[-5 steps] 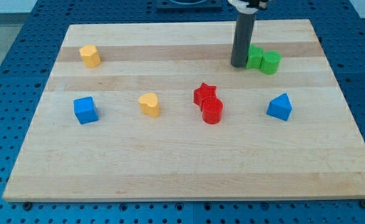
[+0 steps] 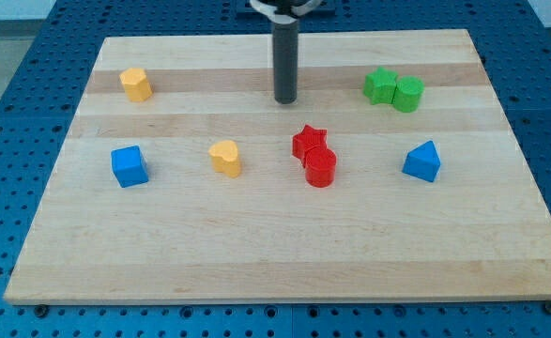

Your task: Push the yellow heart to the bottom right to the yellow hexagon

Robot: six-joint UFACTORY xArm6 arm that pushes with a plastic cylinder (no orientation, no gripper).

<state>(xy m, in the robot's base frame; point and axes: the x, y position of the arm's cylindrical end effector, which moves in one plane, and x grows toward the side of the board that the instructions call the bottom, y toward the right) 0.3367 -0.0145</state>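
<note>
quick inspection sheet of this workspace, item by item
surface: wooden board on a blue perforated table
job's things: yellow heart left of centre; yellow hexagon at upper left, apart
clutter: blue cube; red star touching red cylinder; two green blocks touching; blue block at right
end effector: my tip above the red star, touching no block
cables: nothing seen
surroundings: nothing seen

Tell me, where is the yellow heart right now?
The yellow heart sits left of the board's middle, between the blue cube on the view's left and the red star on its right; my tip is up-right of it.
</note>
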